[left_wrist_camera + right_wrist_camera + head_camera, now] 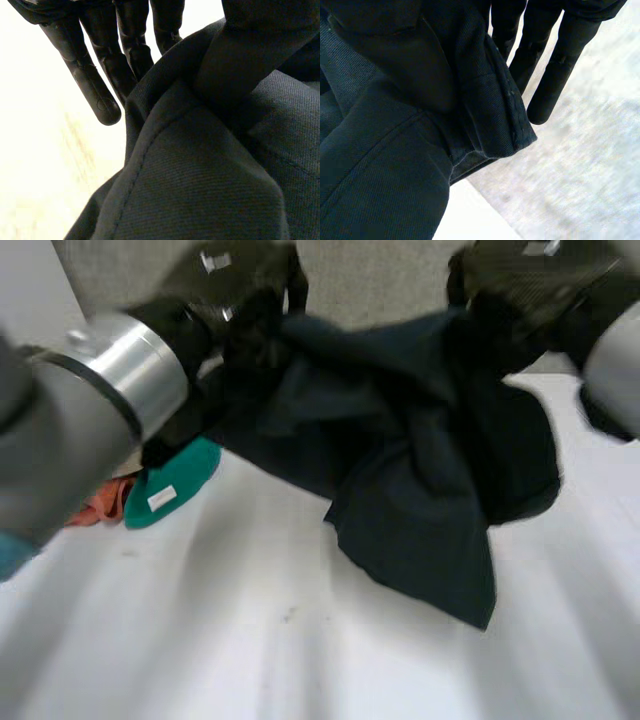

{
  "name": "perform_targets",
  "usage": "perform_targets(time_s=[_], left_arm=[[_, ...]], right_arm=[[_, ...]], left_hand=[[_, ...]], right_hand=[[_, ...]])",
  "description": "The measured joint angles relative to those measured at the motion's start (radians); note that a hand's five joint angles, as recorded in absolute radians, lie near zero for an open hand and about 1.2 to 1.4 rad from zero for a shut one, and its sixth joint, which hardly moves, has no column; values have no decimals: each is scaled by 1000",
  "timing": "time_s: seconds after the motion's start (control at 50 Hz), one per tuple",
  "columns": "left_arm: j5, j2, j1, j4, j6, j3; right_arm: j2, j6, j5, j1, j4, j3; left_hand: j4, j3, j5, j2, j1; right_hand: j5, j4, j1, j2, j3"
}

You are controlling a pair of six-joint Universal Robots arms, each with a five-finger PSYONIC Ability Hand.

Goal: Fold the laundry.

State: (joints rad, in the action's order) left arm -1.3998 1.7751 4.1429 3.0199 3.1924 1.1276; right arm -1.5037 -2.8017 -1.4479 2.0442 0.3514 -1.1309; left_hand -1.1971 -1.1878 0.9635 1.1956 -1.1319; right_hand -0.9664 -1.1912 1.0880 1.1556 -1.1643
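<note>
A: Where is the task's thing?

B: The dark navy garment (400,460) hangs in the air between the left hand (235,310) and the right hand (520,285), above the white table (250,640). Its lowest point droops toward the tabletop; whether it touches cannot be told. A green cloth (180,480) with a white label and an orange cloth (100,505) lie on the table under the left arm.

A: State of each hand?

B: Left wrist view: straight fingers (95,85) behind the fabric, thumb (240,60) pressing a seamed fold against them, a pinch. Right wrist view: straight fingers (560,65) likewise, with the stitched hem (515,115) trapped against its thumb near a corner. Both hands grip the garment.

A: How will it handle?

B: Judged from the weave and drape: a woven twill, soft and limp, moderately light, not slippery, not fragile. It bunches in the middle and will not hold a shape unsupported.

A: Where to take hold?

B: At hems and seams, where doubled, stitched cloth gives the pinch more to bite on. Opposite corners of one edge would probably let the cloth hang flat before it is laid down for folding.
</note>
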Motion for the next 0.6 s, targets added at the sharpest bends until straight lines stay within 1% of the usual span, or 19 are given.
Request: perform_targets(time_s=[0.04, 0.06, 0.1, 0.12, 0.18, 0.22, 0.24, 0.26, 0.28, 0.3, 0.32, 0.34, 0.36, 0.38, 0.42, 0.48, 0.54, 0.6], left_arm=[[-1, 75, 23, 6, 13, -19], [-1, 143, 46, 15, 27, -41], [-1, 170, 55, 19, 33, -50], [-2, 266, 87, 42, 61, -91], [-4, 395, 123, 95, 108, -160], [-4, 475, 141, 151, 148, -208], [-3, 515, 150, 190, 172, -233], [-4, 542, 156, 222, 189, -250], [-5, 563, 160, 252, 204, -261], [-6, 574, 163, 270, 212, -268], [-9, 592, 168, 305, 227, -277], [-12, 605, 171, 335, 238, -284], [-12, 605, 171, 335, 238, -284], [-22, 621, 173, 383, 253, -287], [-34, 621, 170, 409, 259, -280], [-63, 590, 158, 421, 261, -246], [-111, 509, 135, 417, 259, -179], [-177, 400, 106, 406, 253, -81]], right_arm=[[65, -35, 1, 1, -15, 1], [114, -69, 1, 2, -34, 3], [134, -85, 1, 3, -45, 4], [209, -145, 1, 4, -98, 8], [302, -223, 2, 9, -195, 11], [374, -270, 3, 24, -287, 12], [413, -286, 2, 36, -337, 15], [446, -294, 1, 47, -378, 19], [478, -297, -2, 59, -417, 25], [496, -296, -4, 66, -438, 29], [527, -290, -10, 77, -474, 38], [554, -279, -18, 87, -504, 48], [554, -279, -18, 87, -504, 48], [588, -248, -35, 101, -543, 66], [595, -209, -54, 110, -561, 74], [561, -148, -73, 116, -561, 63], [479, -78, -87, 118, -537, 18], [394, -35, -88, 112, -495, -35]], left_hand=[[0, 0, 0, 0, 0], [0, 0, 0, 0, 0], [0, 0, 0, 0, 0], [0, 0, 0, 0, 0], [0, 0, 0, 0, 0], [15, 18, -6, -19, 5], [76, 71, -37, -87, 41], [163, 156, -111, -179, 125], [409, 397, -353, -405, 404], [452, 458, -395, -467, 452], [682, 662, -625, -673, 710], [800, 777, -739, -805, 819], [800, 777, -739, -805, 819], [970, 950, -900, -961, 929], [989, 972, -916, -978, 930], [992, 974, -916, -981, 930], [992, 974, -916, -981, 930], [992, 974, -916, -981, 930]], right_hand=[[0, 0, 0, 0, 0], [0, 0, 0, 0, -2], [0, 0, 0, 0, -2], [0, 0, 0, 0, -5], [-27, 0, 0, 6, -14], [42, 99, -30, -77, 77], [263, 327, -227, -306, 302], [402, 463, -363, -445, 438], [563, 598, -499, -582, 572], [660, 693, -612, -678, 666], [786, 825, -736, -816, 797], [868, 921, -817, -891, 892], [868, 921, -817, -891, 892], [920, 976, -869, -940, 949], [923, 987, -876, -948, 962], [924, 989, -876, -948, 963], [924, 989, -876, -948, 963], [924, 989, -876, -948, 963]])
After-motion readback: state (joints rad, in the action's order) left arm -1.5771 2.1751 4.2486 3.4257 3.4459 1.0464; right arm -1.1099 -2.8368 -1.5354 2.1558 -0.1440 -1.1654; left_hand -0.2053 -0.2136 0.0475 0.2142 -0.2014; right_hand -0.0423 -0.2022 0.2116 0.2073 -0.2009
